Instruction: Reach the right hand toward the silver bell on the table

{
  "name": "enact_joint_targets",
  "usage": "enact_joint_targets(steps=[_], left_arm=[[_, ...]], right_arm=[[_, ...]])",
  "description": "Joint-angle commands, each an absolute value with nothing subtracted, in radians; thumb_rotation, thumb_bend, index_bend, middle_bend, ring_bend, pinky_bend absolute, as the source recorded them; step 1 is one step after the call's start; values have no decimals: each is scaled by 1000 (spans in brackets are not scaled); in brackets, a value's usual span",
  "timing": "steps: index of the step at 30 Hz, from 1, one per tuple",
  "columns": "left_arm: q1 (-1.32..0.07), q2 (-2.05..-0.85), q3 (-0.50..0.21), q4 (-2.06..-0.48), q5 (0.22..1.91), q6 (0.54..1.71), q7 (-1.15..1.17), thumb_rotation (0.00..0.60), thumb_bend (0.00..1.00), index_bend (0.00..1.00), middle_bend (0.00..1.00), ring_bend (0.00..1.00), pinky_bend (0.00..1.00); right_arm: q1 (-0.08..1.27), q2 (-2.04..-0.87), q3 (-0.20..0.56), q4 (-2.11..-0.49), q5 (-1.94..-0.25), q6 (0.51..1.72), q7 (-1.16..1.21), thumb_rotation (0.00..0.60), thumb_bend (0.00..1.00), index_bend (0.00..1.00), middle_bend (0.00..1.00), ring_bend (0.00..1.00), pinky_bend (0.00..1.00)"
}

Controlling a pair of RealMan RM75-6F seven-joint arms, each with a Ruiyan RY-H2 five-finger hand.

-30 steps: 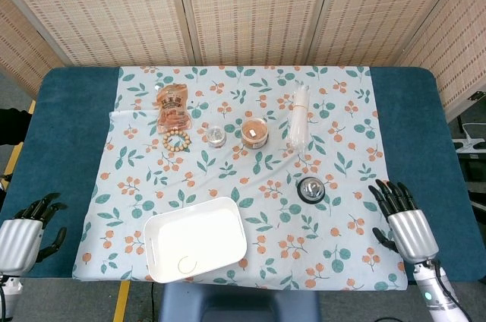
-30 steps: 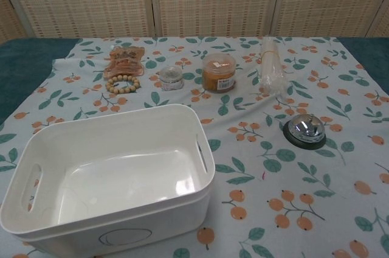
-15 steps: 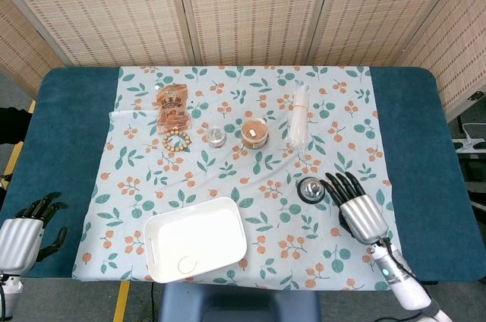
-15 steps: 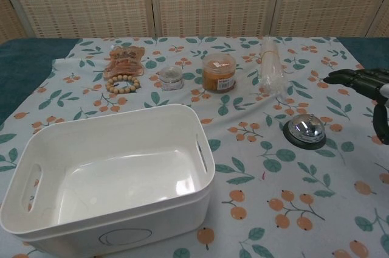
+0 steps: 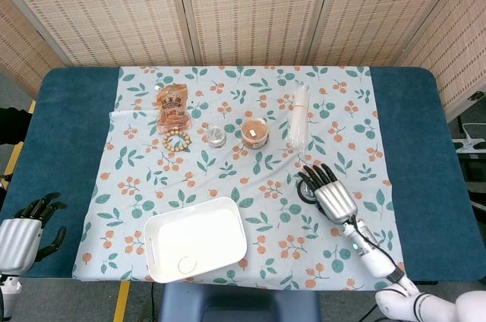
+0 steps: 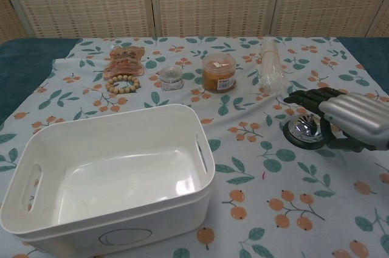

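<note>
Silver bell (image 6: 304, 128), round and shiny on its black base, sits on the flowery tablecloth (image 5: 228, 170) on the right side of the table, in front of the clear plastic tube bag (image 5: 299, 117). It stands out in the open with no other thing touching it, so a hand can come down on it from above, which is how you ring a bell like this. The right hand (image 5: 331, 193) hangs just over the bell, palm down, with its dark fingers (image 5: 315, 175) spread apart and pointing toward the back of the table. In the head view the hand covers most of the bell. In the chest view the fingers arch over the top of the shiny dome, and I cannot tell if they touch it. The hand holds nothing. Its arm comes in from the near right corner of the table and slants up toward the bell.

The left hand (image 5: 26, 235) waits low at the near left corner, off the cloth, with fingers loosely curled and nothing in it (it is far from everything). I think the reach is nearly done
</note>
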State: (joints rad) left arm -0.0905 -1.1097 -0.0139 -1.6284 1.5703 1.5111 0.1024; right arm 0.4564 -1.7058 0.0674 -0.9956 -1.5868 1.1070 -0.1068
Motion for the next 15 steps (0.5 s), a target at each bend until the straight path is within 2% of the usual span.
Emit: enact_joint_targets(steps=[1, 12, 15], left_arm=[[-90, -1109, -14, -1629, 1570, 1512, 101, 600, 409, 318, 202, 268, 470], [-87, -1105, -17, -1629, 1566, 1518, 93, 600, 409, 317, 203, 268, 470], [-87, -1104, -17, -1629, 1565, 1517, 92, 600, 408, 317, 202, 268, 470]], right_arm=[[486, -1751, 66, -927, -1572, 1071, -71, 600, 1000, 0, 0, 0, 0], [507, -1821, 37, -767, -1569, 1034, 15, 600, 1000, 0, 0, 0, 0], [498, -1811, 30, -777, -1589, 1096, 43, 600, 1000, 0, 0, 0, 0]])
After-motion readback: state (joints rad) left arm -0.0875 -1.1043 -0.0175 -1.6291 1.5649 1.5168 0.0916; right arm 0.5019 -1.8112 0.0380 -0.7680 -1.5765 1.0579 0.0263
